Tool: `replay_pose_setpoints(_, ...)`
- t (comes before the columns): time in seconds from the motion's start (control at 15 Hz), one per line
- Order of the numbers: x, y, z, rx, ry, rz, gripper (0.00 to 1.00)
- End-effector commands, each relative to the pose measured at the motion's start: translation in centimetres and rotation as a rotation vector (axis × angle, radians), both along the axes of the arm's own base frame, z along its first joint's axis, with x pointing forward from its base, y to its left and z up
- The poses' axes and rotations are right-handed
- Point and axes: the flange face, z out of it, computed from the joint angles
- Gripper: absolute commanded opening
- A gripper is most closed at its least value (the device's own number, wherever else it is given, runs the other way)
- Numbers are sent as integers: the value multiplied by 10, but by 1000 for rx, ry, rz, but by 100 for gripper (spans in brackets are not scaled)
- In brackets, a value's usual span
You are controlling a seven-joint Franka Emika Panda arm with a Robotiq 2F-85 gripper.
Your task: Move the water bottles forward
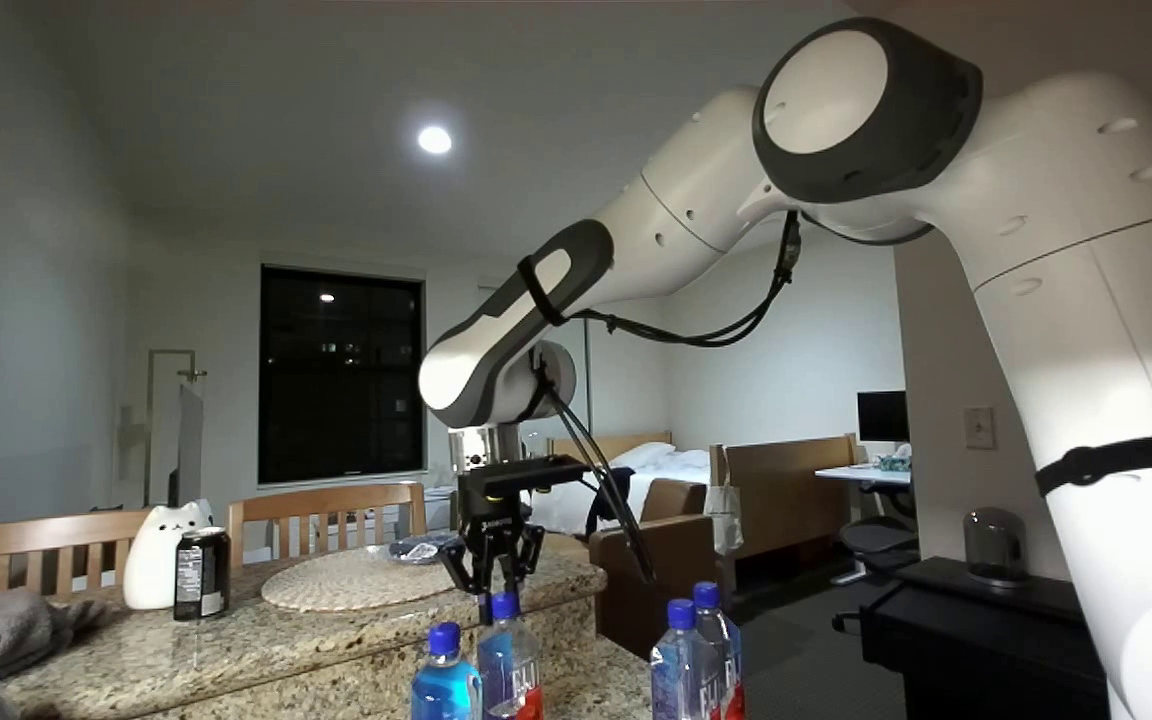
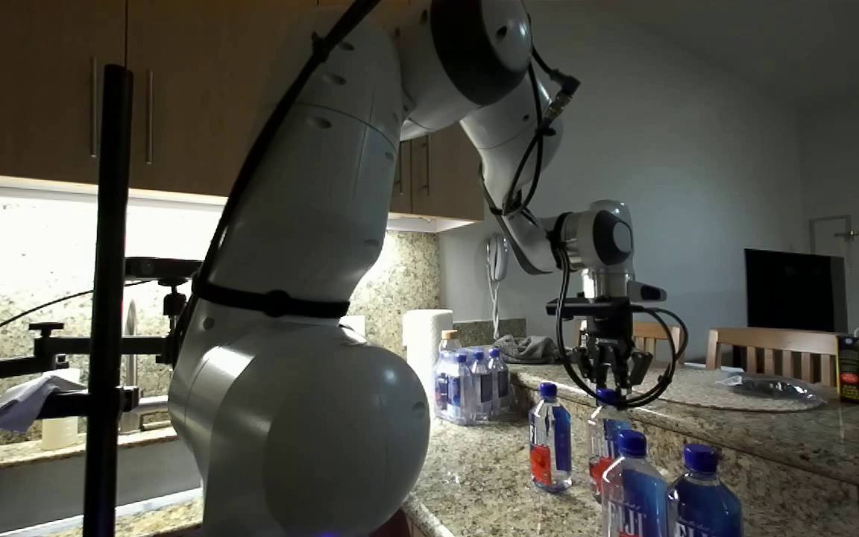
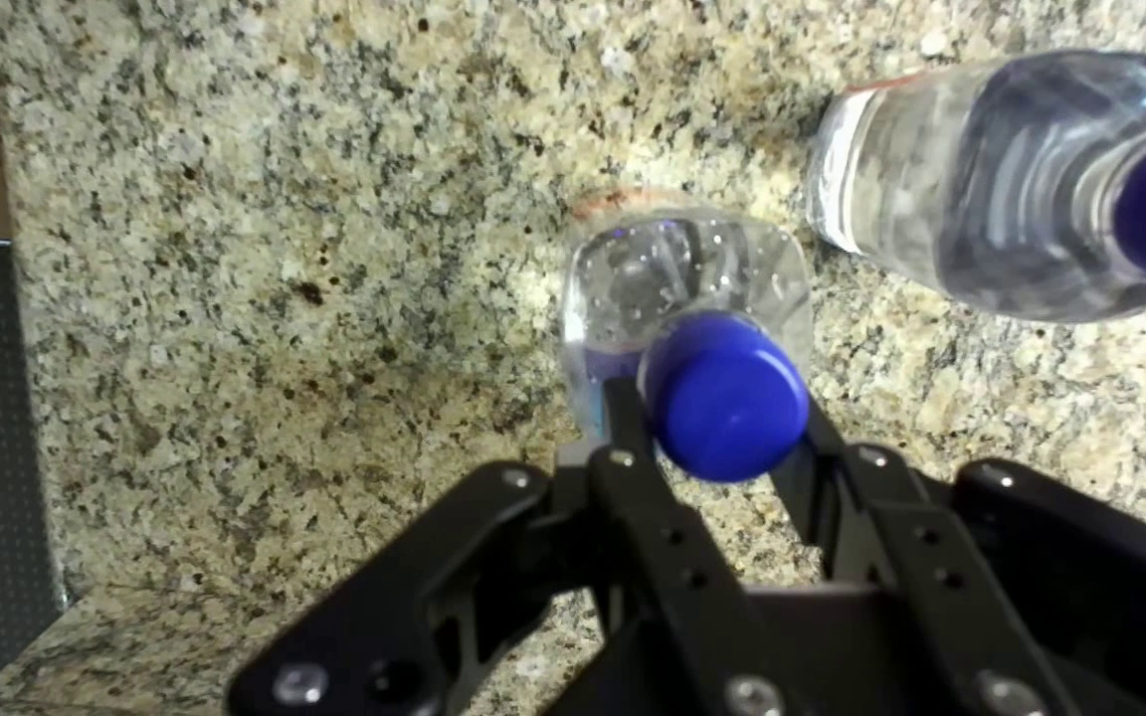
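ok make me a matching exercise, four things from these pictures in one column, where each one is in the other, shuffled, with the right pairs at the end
Things
1) gripper
2) paper towel roll
3) black can
4) clear plastic item

Places
A) on a round mat
B) beside a white cat-faced object
C) astride the blue cap of a water bottle
D) next to a pack of bottles

Right pairs: 1-C, 2-D, 3-B, 4-A
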Motion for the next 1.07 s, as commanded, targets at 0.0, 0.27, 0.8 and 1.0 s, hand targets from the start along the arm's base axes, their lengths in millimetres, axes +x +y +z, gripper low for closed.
replay_pose_setpoints(0.0, -11, -5, -1, 2, 6, 23, 13)
replay_pose_setpoints(0.27, -17, -10, 12, 4, -1, 5, 13)
replay_pose_setpoints(0.8, -57, -33, 50, 55, -37, -51, 14)
replay_pose_setpoints(1.0, -82, -42, 59, 96, -30, -79, 14)
